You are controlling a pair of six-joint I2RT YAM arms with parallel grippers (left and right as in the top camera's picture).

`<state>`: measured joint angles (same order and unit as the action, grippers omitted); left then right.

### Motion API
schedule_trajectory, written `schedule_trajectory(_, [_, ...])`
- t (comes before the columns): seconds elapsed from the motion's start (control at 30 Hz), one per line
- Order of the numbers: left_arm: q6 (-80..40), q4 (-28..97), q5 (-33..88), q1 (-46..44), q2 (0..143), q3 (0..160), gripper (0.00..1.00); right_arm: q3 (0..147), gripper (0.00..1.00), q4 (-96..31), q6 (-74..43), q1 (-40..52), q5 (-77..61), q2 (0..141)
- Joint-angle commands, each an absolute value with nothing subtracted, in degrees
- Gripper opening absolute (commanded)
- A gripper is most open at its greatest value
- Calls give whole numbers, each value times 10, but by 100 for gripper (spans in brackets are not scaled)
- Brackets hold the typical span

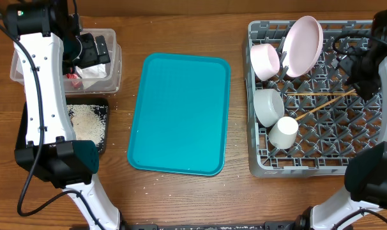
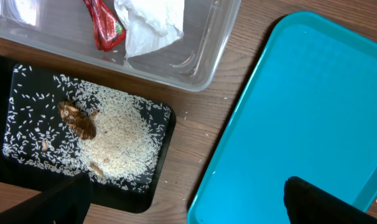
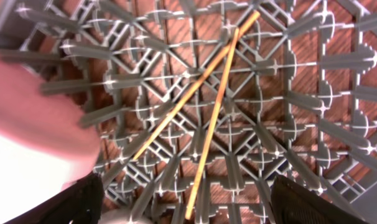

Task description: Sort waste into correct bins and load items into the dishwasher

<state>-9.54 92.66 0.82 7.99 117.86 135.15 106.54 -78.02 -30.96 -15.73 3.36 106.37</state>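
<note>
The grey dishwasher rack (image 1: pixel 295 167) holds a pink plate (image 1: pixel 302 45), a pink bowl (image 1: pixel 265 61), a white bowl (image 1: pixel 268 105), a white cup (image 1: pixel 284 132) and two crossed chopsticks (image 3: pixel 207 106) lying on its grid. My right gripper (image 3: pixel 188 205) hovers over the chopsticks, open and holding nothing. The clear tub (image 2: pixel 207 68) contains the red wrapper (image 2: pixel 104 25) and the white napkin (image 2: pixel 151 22). Rice (image 2: pixel 120 137) and a brown scrap (image 2: pixel 76 119) lie in the black tray (image 2: pixel 167 124). My left gripper (image 2: pixel 188 208) is open and empty above the tub's corner.
A teal serving tray (image 1: pixel 181 115) lies between the bins and the rack, with nothing on it. A few stray rice grains (image 1: pixel 113 108) dot the wooden table beside the black tray. The left arm (image 1: pixel 43 96) reaches over both bins.
</note>
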Motion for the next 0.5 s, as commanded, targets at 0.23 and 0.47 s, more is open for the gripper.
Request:
schedule_trajectory(0.23, [-103,927,11,80,1166,1359,100,1129,100,-971,-195,-24,-40,766])
schedule_trajectory(0.47, [-103,927,11,80,1166,1359,100,1128,100,-970,-122,-16,-15,676])
